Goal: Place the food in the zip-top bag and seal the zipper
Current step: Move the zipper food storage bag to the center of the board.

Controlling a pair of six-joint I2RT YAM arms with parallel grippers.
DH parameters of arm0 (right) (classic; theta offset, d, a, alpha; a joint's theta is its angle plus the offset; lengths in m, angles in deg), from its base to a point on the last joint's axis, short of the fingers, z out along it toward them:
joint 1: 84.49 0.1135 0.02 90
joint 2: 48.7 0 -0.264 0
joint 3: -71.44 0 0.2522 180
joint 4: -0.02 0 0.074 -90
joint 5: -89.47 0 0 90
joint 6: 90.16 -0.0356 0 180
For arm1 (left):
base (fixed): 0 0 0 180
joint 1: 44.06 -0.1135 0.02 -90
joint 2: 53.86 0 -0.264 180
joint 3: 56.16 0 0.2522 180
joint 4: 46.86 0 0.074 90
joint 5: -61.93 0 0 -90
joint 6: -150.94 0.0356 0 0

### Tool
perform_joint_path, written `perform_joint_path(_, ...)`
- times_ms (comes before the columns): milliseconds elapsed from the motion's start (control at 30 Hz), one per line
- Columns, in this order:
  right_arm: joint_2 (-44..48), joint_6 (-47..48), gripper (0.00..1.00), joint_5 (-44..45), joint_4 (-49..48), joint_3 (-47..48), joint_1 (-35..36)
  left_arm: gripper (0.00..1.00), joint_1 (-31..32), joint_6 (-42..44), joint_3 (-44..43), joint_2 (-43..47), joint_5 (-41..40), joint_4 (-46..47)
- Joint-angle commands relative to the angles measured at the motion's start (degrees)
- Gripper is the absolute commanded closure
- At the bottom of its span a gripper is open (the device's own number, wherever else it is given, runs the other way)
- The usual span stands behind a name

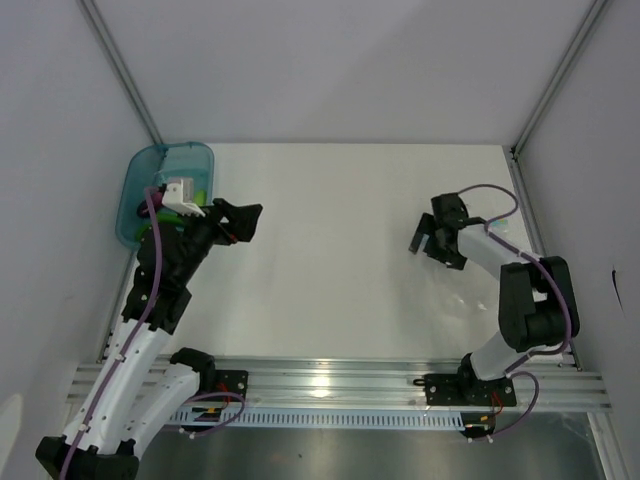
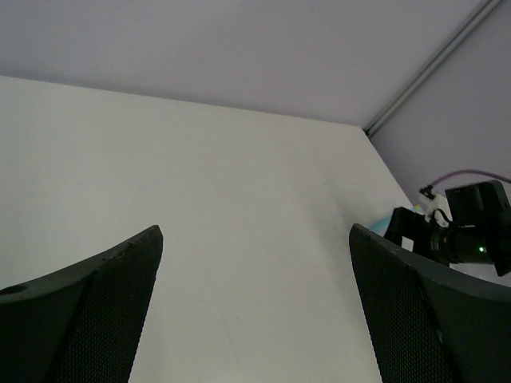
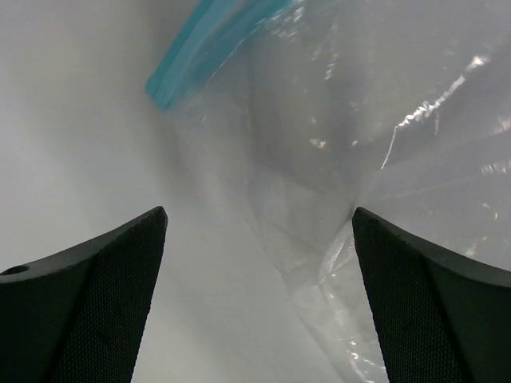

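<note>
Nearest the bases, the right pincer (image 3: 257,215) hangs with its jaws spread wide and holding nothing, just above the zip-top bag (image 3: 359,144), which lies slack and clear on the counter (image 1: 330,250). Its zipper (image 3: 207,40) runs off to the upper right. The likely first move is to grip the bag's rim close to that blue strip rather than the slippery film, so that the mouth lifts open. Farther off, the left pincer (image 1: 240,218), also fully open and empty, sits beside the teal tub (image 1: 140,170). The food (image 1: 198,192) lies in the tub, mostly hidden by the arm.
</note>
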Motion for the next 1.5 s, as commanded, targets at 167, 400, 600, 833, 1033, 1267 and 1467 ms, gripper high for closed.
perform_joint_path(167, -2.78, 3.79, 0.01, -10.61, -2.13, 13.93, 22.12, 0.0, -0.44, -0.61, -2.59, -1.43, 8.21, -0.85)
perform_joint_path(400, 4.76, 4.76, 0.01, -5.44, 3.22, 15.44, 26.55, 0.0, -0.44, -0.43, -3.04, -3.0, 14.71, 0.9)
perform_joint_path(600, 11.28, 2.04, 0.0, -9.71, 6.83, 12.89, 4.39, 0.01, -0.44, -4.03, -4.09, -7.83, 20.86, 1.35)
perform_joint_path(833, 12.78, 2.74, 0.01, -13.31, 6.93, 5.6, -15.52, 0.0, -0.44, -7.1, -3.74, -10.04, 28.96, 3.9)
perform_joint_path(1033, 11.38, 0.55, 0.01, -24.3, -0.8, -3.89, -16.52, 0.01, -0.44, -7.82, -4.52, -10.92, 26.94, 2.14)
perform_joint_path(1267, 10.41, -3.49, 0.01, -26.6, -6.08, -4.96, 4.44, 0.13, -0.44, -6.41, -6.72, -13.9, 26.06, -2.16)
perform_joint_path(1467, 9.01, -8.16, 0.01, -24.49, -8.37, -1.01, 18.53, 0.14, -0.44, -5.44, -7.34, -13.73, 22.19, -4.71)
